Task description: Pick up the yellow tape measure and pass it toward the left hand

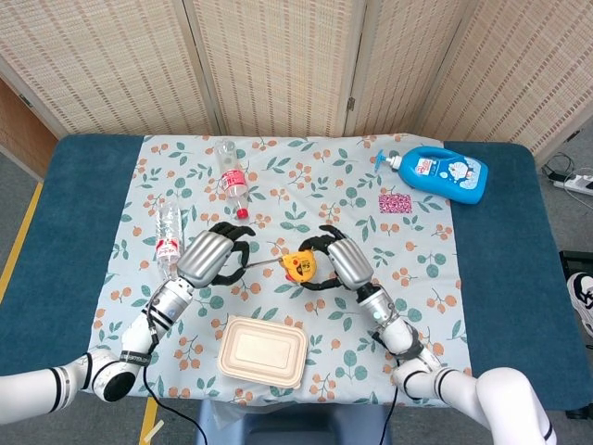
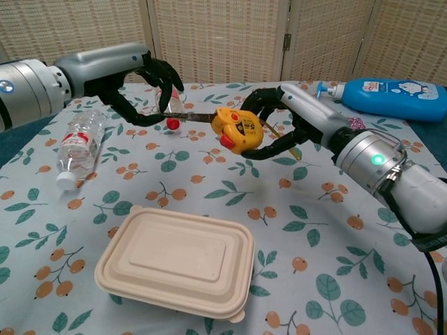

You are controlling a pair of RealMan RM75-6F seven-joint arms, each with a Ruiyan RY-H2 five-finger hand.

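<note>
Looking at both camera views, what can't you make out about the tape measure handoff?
- Left hand grip on the blade tip: in the chest view its curled fingers hide it; in the head view it is too small.
- Yellow tape measure far side: covered by the right hand.
- Tape markings: too small.

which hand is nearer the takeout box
Left, narrowly. The left hand pinches the tape blade up and to the left of the takeout box; the right hand, gripping the yellow tape measure, sits farther up-right.

Glossy plastic tape measure (image 2: 239, 128); matt cloth (image 2: 314, 230)
</note>
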